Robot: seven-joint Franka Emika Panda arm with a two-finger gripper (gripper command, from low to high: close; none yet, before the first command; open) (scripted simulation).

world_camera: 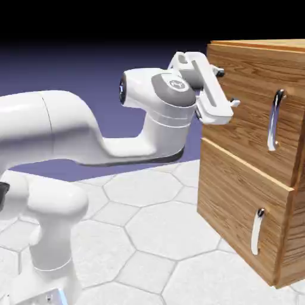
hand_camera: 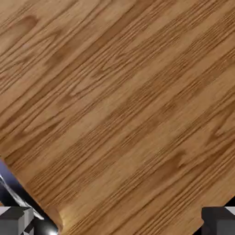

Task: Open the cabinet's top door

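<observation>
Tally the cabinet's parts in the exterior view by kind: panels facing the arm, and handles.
Wood-grain front panels: 2 (upper, lower)
Curved silver handles: 2 (upper, lower)
Total: 4

The cabinet (world_camera: 241, 89) looks like wood, brown with darker streaked grain, and its surface seems smooth with a soft sheen. On the cabinet's top door (world_camera: 250, 101), the curved handle (world_camera: 273, 122) looks like polished metal, glossy, mirroring dark and bright patches. Below it on the cabinet, the lower handle (world_camera: 257, 232) has the same shiny metallic look. Beside the cabinet, the arm (world_camera: 65, 128) appears to be smooth white plastic, lightly glossy. The floor (world_camera: 179, 220) around the cabinet's foot looks like pale, mottled stone tile.
</observation>
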